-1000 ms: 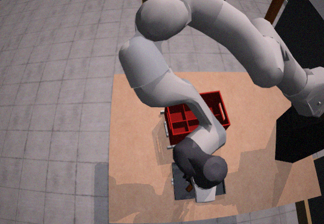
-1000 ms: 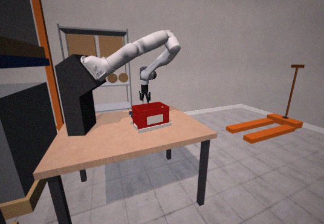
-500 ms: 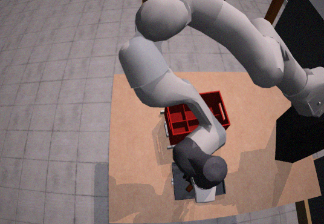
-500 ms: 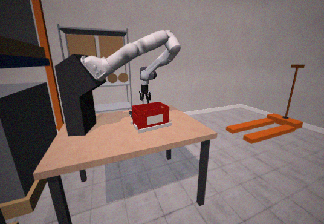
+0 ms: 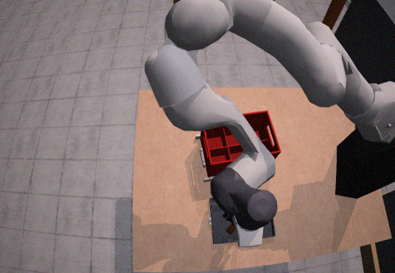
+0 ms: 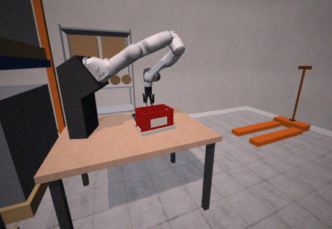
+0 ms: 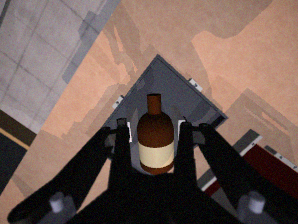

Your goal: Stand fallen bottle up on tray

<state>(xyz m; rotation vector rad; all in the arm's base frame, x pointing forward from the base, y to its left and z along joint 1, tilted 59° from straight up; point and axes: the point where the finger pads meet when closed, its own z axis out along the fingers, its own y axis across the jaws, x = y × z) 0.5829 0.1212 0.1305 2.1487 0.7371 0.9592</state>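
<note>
A brown bottle (image 5: 231, 229) (image 7: 156, 155) with a cream label lies on its side on the dark grey tray (image 5: 221, 237) (image 7: 160, 75). In the wrist view its neck points up the picture, toward a tray corner. My gripper (image 6: 148, 101) (image 7: 154, 113) is partly open above the bottle, with one finger on each side and a gap between each pad and the glass. In the top view the arm hides most of the gripper and part of the bottle. In the exterior view the crate hides the bottle.
The red crate (image 5: 217, 170) (image 6: 144, 122) (image 7: 265, 167) with divided compartments stands beside the tray, with pale strips around its base. Small pale blocks (image 7: 195, 84) (image 7: 118, 102) sit at the tray's edges. The table edge (image 7: 75, 118) is on the tray's other side.
</note>
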